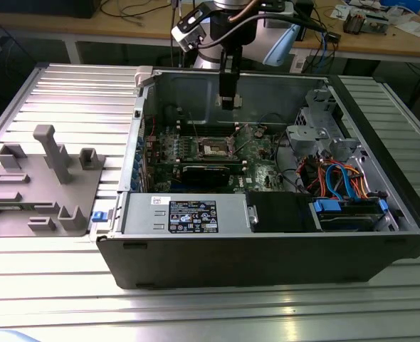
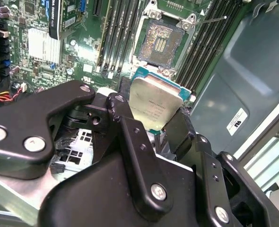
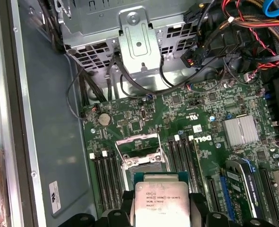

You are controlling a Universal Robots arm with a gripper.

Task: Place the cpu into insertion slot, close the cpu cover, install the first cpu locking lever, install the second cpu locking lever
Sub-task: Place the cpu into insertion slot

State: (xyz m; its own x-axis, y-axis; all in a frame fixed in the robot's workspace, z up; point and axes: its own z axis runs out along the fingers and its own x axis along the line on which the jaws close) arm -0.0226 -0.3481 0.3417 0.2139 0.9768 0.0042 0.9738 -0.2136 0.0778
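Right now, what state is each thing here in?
Tool, shut on the chip.
Chip, held above the board, not seated.
Socket, empty, contacts bare.
Cover, swung open.
Computer case, lying flat, side open.

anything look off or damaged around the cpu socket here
Nothing stands out. The gripper is shut on the cpu by two opposite edges, and the insertion slot lies open and empty.
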